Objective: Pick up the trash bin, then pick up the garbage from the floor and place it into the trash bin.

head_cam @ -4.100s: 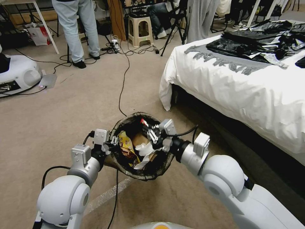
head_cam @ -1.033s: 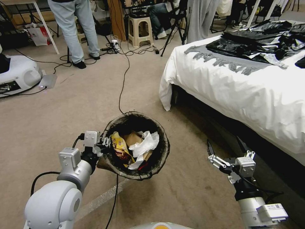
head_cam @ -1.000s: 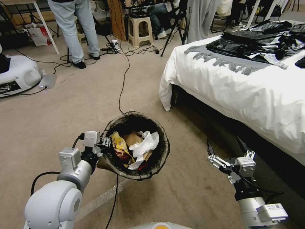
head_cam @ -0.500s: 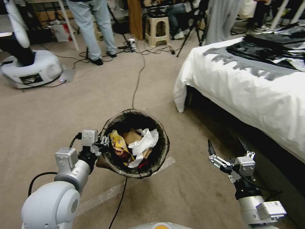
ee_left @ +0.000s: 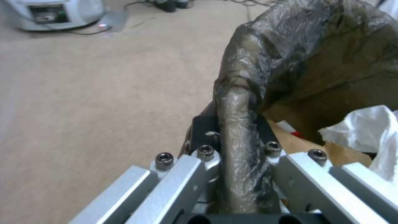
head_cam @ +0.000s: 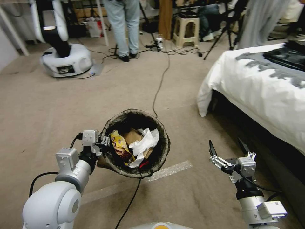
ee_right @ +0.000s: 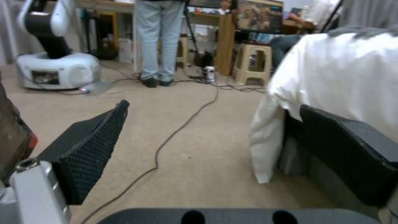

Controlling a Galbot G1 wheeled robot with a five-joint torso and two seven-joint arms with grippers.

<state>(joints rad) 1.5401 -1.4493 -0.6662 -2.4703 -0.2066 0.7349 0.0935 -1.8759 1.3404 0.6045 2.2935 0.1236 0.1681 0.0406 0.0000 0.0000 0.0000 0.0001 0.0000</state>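
Head view: left gripper pinches the trash bin rim at lower centre; right gripper, lower right, gapes empty, nearer the bare floor.

We stand in a robotics lab staged as a bedroom: a white-sheeted bed on beige carpet, another robot's base, trailing cables, tripods and a plastic stool.

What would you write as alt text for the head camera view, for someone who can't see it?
The robot's left gripper holds a lined trash bin by its rim above a beige carpet; inside lie a yellow snack bag, white tissue and brown paper. The right gripper hangs open and empty beside a white-covered bed.
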